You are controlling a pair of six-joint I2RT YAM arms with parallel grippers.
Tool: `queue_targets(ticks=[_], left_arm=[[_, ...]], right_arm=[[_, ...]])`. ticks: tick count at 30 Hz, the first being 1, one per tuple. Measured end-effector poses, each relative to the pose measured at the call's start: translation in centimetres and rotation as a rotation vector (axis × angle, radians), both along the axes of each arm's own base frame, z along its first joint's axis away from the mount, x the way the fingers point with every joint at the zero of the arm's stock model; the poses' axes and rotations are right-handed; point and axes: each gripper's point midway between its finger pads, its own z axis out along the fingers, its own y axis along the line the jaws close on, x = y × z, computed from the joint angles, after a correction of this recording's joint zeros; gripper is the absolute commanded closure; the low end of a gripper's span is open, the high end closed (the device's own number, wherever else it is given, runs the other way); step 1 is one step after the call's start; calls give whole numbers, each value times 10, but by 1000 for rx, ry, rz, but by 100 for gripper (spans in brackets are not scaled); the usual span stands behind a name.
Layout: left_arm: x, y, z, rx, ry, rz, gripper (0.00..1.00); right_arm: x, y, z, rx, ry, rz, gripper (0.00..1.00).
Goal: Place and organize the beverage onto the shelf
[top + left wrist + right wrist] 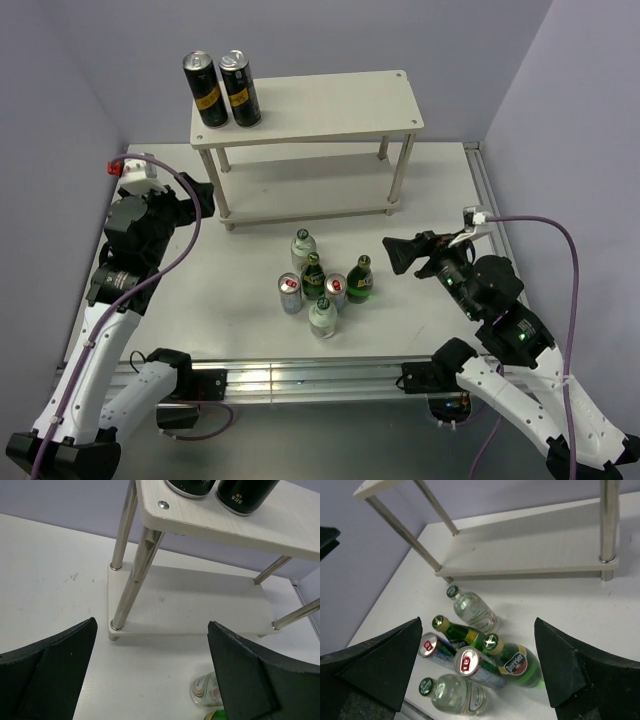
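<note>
At the right gripper (403,257): jaws spread to the full, nothing held, nothing touched. Aimed leftward, high over the table (440,190), towards the cluster of six drinks.

Nearest to it, the right-hand dark green bottle (360,280), below and to the left of the fingertips, standing upright with its long axis vertical and cap up. Beyond that, a red-topped silver can (336,290), then the second green bottle (313,275), the other can (290,292), one clear bottle (304,247) on the far side and another clear bottle (322,315) on the near side. All upright and packed close, some probably touching.

At the left gripper (197,193): jaws equally far apart and empty, hovering beside the front-left leg of the shelf (320,105), well apart from the drinks. By position, then, a job for the right arm first: closing sideways around the green bottle's body without knocking the can beside it.

Further out, behind the cluster, the shelf itself, with its lower board bare. On the top board, two tall black cans (207,95) at the left end, the rest of it free.
</note>
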Motion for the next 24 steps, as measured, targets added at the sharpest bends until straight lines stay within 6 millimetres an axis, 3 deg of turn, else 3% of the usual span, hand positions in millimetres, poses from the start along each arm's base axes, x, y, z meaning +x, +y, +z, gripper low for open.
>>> queue_targets(ticks=[5, 9, 12, 14, 19, 24], left_arm=[[-4, 4, -6, 19, 10, 9, 1], [-4, 5, -7, 27, 12, 17, 1], [-4, 7, -8, 38, 17, 26, 1], [-4, 8, -9, 41, 19, 30, 1], [-4, 10, -10, 44, 20, 40, 1], [-4, 12, -10, 49, 21, 52, 1]], right_arm=[[-5, 11, -16, -41, 27, 51, 0], [-3, 16, -43, -149, 122, -16, 0], [-24, 33, -71, -300, 199, -32, 0], [-44, 42, -79, -369, 216, -40, 0], [-70, 50, -88, -453, 164, -64, 0], [-88, 65, -88, -412, 125, -5, 0]])
